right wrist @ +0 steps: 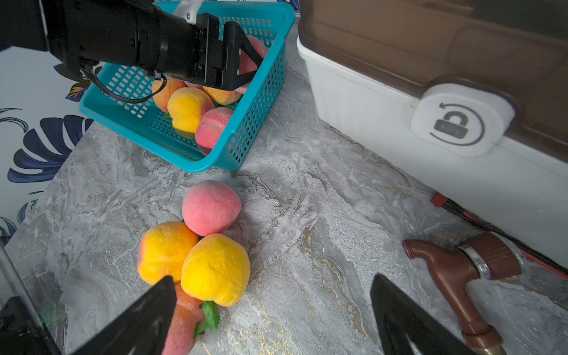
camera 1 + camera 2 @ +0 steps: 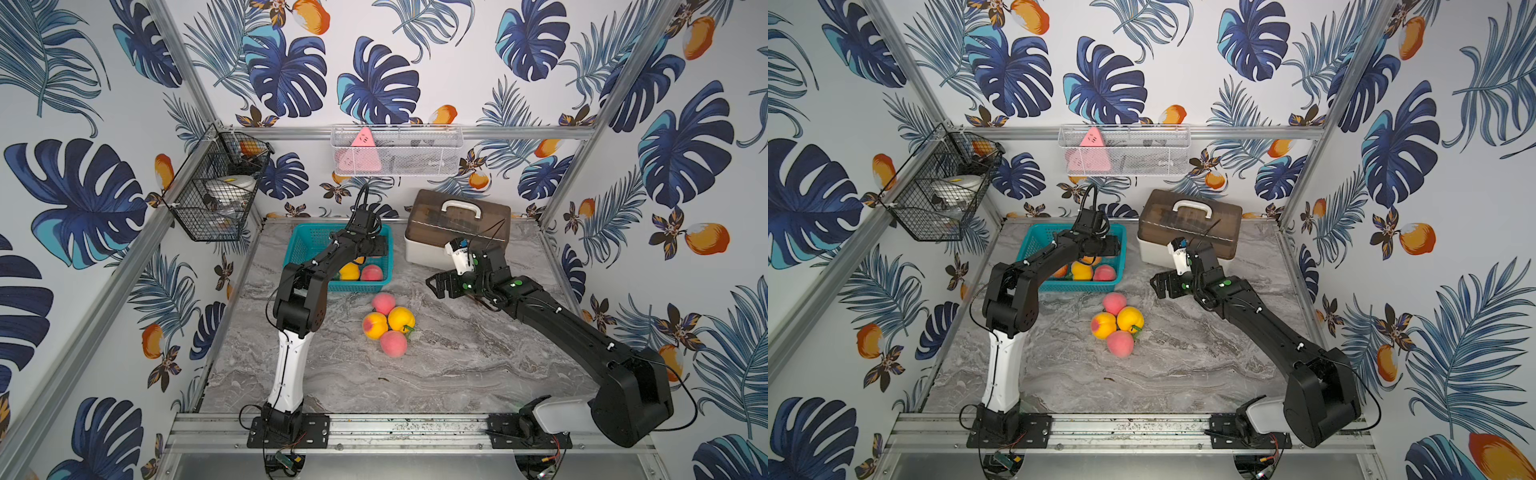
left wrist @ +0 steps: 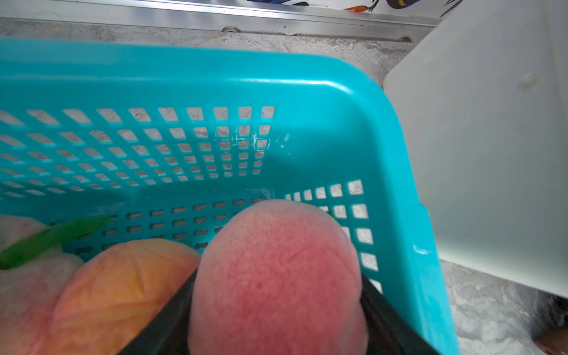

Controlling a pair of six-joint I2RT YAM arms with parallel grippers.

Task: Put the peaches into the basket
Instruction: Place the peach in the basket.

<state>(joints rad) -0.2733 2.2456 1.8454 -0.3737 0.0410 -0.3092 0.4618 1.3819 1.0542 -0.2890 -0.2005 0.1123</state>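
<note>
My left gripper (image 3: 276,292) is shut on a pink-red peach (image 3: 276,270) and holds it inside the teal basket (image 3: 184,76), close to one corner. The right wrist view shows that grip (image 1: 246,60) above several peaches lying in the basket (image 1: 261,101), among them a yellow one (image 1: 187,107). Several more peaches sit in a tight cluster (image 2: 388,324) on the marble table in front of the basket (image 2: 293,245). My right gripper (image 1: 272,285) hangs open and empty to the right of that cluster, its fingers over bare table.
A white storage box with a brown lid (image 2: 457,232) stands at the back right, beside the basket. A brown hose nozzle (image 1: 455,270) and a red cable lie by the box. On the walls hang a black wire basket (image 2: 216,187) and a white mesh basket (image 2: 395,153).
</note>
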